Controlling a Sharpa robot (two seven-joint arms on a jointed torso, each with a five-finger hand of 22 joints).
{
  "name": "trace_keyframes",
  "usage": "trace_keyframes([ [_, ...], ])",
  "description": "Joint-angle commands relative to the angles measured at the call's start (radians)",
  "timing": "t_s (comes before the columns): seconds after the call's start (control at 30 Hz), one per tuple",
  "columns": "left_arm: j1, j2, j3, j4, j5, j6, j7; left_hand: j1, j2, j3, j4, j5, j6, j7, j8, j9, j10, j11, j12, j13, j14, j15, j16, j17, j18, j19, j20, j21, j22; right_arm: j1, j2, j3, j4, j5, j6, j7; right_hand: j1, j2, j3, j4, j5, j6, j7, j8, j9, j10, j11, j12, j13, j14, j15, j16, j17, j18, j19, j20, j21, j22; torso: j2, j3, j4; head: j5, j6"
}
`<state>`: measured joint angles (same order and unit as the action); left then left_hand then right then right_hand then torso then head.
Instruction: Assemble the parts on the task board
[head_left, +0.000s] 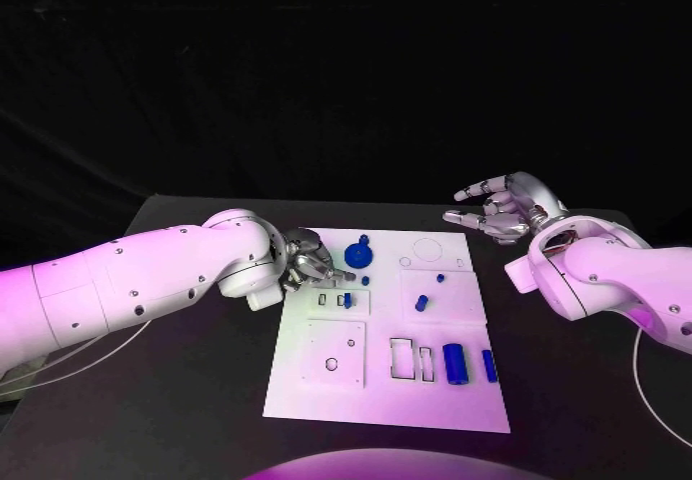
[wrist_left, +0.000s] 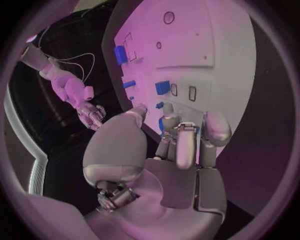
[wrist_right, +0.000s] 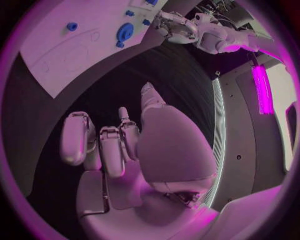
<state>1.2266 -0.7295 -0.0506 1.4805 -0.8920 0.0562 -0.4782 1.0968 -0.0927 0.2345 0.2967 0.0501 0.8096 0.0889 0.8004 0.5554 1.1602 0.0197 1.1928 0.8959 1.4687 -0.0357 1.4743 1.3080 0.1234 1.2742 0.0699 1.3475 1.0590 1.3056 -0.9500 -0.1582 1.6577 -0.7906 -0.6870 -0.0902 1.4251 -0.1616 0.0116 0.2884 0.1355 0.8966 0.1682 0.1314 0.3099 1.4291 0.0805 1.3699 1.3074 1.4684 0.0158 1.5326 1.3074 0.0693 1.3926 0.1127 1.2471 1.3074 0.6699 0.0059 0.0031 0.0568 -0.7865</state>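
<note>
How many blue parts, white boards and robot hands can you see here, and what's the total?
Blue parts: 8 plain in the head view
Task board: 1
Hands: 2, left hand and right hand
Total: 11

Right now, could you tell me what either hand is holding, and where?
Left hand holds nothing; it hovers over the small blue parts. Right hand holds nothing.

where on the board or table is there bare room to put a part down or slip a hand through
Free: the black table near the task board's left edge, under the left arm; the board's blank near strip; the table between the board's right edge and the right arm. Crowded: the far left corner, where the left hand sits among blue parts, and the slots beside the long blue part.
</note>
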Motion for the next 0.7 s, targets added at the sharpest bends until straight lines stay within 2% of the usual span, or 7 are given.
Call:
trace_keyframes([
  [0.03,0.004,0.012,-0.002,-0.005,-0.045,0.054,-0.027,-0.01,-0.002,-0.007,-0.002,-0.001,-0.001,-0.005,0.005,0.004,0.006,-0.005,0.006,0.002,0.024,-0.008,0.005,0.045,-0.02,-0.002,-0.007,0.007,0.001,0.0,0.003,0.0,-0.003,-0.002,0.013,0.001,-0.005,0.005,0.0,0.002,-0.007,0.004,-0.002,0.005,0.0,-0.007,0.001,-0.006,0.08,0.068,-0.007,-0.005,0.127,0.013,-0.009,0.002,-0.003,0.024,0.003,-0.0007,-0.0002,0.0,0.0],
  [0.37,0.012,0.043,-0.009,-0.037,-0.067,0.108,-0.036,-0.013,0.002,-0.009,-0.002,-0.001,-0.005,-0.005,0.01,0.009,0.002,-0.005,0.005,-0.003,0.022,-0.008,0.003,0.04,-0.021,0.001,-0.008,0.01,0.008,0.0,0.008,-0.001,-0.011,-0.005,0.016,-0.005,-0.006,0.005,-0.001,0.002,-0.007,0.004,-0.002,0.005,0.0,-0.008,0.001,-0.008,0.078,0.068,-0.008,-0.007,0.124,0.013,-0.01,0.001,-0.006,0.022,0.004,-0.0004,0.0019,-0.002,-0.003],
  [0.5,0.014,0.055,-0.011,-0.047,-0.067,0.119,-0.038,-0.013,0.003,-0.01,-0.002,-0.001,-0.006,-0.005,0.01,0.01,0.002,-0.005,0.005,-0.002,0.022,-0.008,0.003,0.04,-0.021,0.002,-0.008,0.01,0.008,0.0,0.009,-0.001,-0.013,-0.006,0.015,-0.006,-0.007,0.005,-0.002,0.002,-0.007,0.003,-0.002,0.005,0.0,-0.01,0.001,-0.011,0.076,0.066,-0.008,-0.008,0.119,0.014,-0.012,0.001,-0.01,0.019,0.005,-0.0022,0.0012,-0.001,-0.005],
  [0.57,0.014,0.059,-0.012,-0.048,-0.06,0.123,-0.038,-0.013,0.004,-0.01,-0.002,-0.001,-0.007,-0.005,0.01,0.01,0.003,-0.005,0.007,0.0,0.022,-0.008,0.002,0.04,-0.022,0.003,-0.008,0.012,0.011,0.0,0.011,-0.001,-0.014,-0.006,0.015,-0.006,-0.008,0.004,-0.003,0.002,-0.007,0.002,-0.002,0.005,0.0,-0.012,0.001,-0.014,0.073,0.066,-0.008,-0.009,0.118,0.014,-0.013,0.001,-0.012,0.018,0.006,-0.0032,0.0002,0.007,-0.005],
  [0.7,0.014,0.064,-0.013,-0.051,-0.054,0.127,-0.039,-0.014,0.004,-0.01,-0.002,-0.001,-0.007,-0.005,0.011,0.011,0.006,-0.005,0.01,0.006,0.022,-0.008,0.002,0.04,-0.022,0.004,-0.008,0.013,0.013,0.0,0.014,-0.001,-0.016,-0.005,0.013,-0.005,-0.009,0.005,-0.005,0.002,-0.006,0.0,-0.003,0.006,0.0,-0.023,0.0,-0.028,0.06,0.062,-0.008,-0.015,0.102,0.018,-0.021,0.0,-0.028,0.007,0.006,-0.0032,0.0007,0.006,-0.003],
])
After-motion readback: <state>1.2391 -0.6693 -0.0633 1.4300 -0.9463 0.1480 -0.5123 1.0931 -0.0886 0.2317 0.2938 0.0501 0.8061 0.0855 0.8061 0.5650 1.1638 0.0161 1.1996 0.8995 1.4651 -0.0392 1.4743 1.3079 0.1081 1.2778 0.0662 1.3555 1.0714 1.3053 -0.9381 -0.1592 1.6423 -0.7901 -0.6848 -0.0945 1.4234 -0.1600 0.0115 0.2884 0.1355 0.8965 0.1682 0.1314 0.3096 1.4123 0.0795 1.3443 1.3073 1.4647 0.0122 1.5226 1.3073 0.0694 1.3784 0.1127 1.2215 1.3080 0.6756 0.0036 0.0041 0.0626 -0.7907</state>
